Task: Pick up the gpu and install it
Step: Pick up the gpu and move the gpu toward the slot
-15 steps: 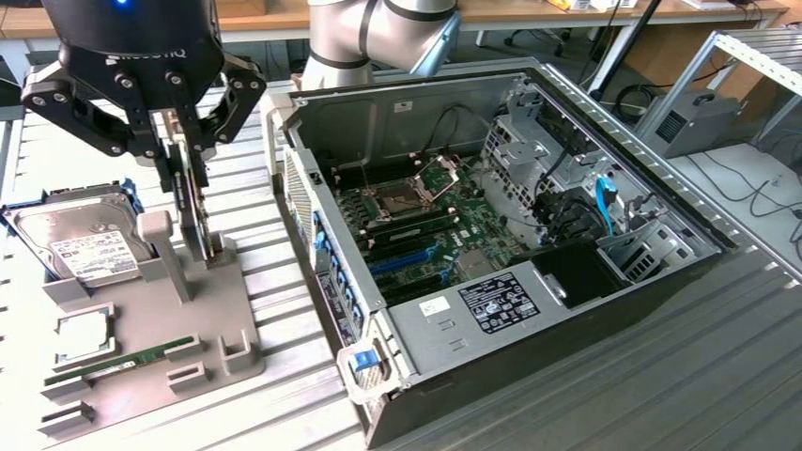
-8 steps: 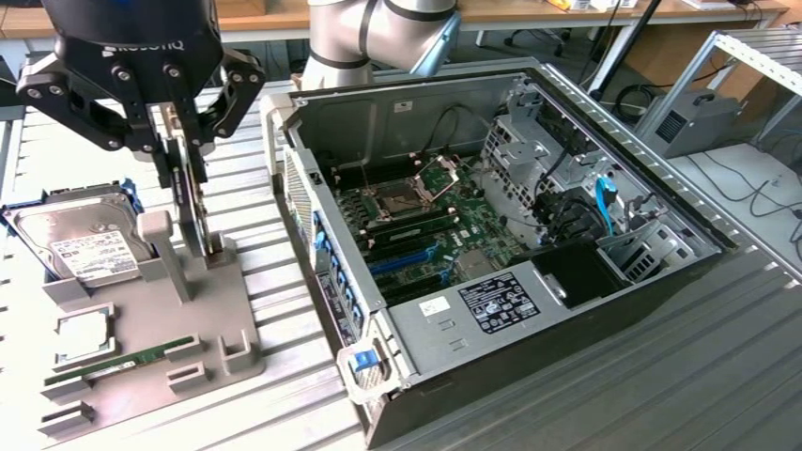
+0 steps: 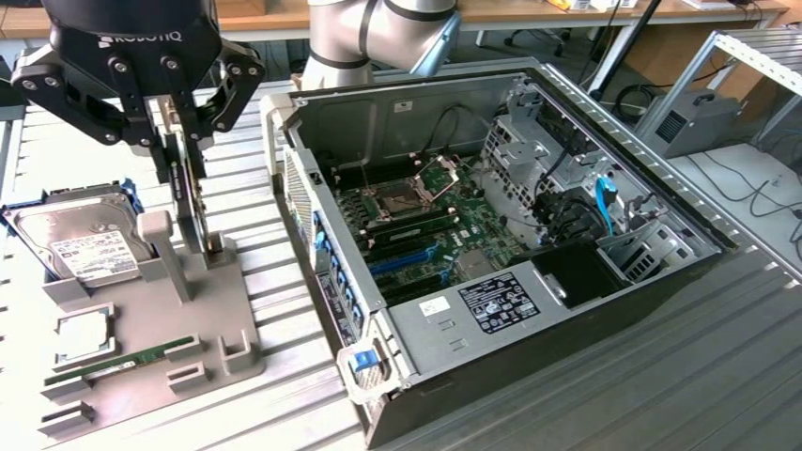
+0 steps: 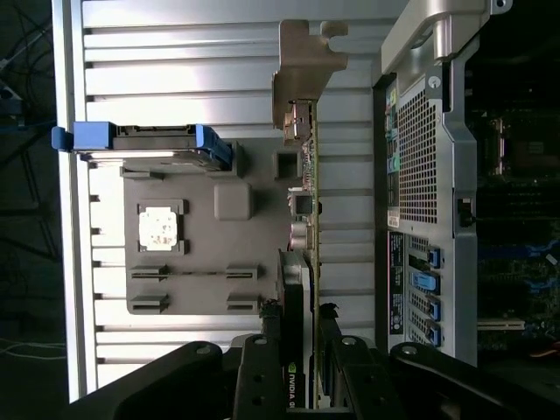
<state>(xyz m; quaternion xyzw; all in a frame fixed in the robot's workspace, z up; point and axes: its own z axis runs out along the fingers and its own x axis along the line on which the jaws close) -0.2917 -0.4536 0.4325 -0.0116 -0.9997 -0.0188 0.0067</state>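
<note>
One gpu (image 3: 194, 202) (image 4: 295, 280) is gripped upright by the claw (image 3: 186, 141) (image 4: 300, 311) at one grey stand (image 3: 150, 310) on the desk (image 3: 288, 413), beside one hard drive (image 3: 82, 240), one memory stick (image 3: 119, 362) and one open computer case (image 3: 376, 113).

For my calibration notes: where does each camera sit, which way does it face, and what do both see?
Exterior view: off the arm, up high, looking down slantwise on the open computer case and parts holder; arm and gripper show.
Wrist view: on the wrist, looking straight down past the gripper at the gpu held upright; fingers show.
Shared: gpu, parts holder, hard drive, computer case.
</note>
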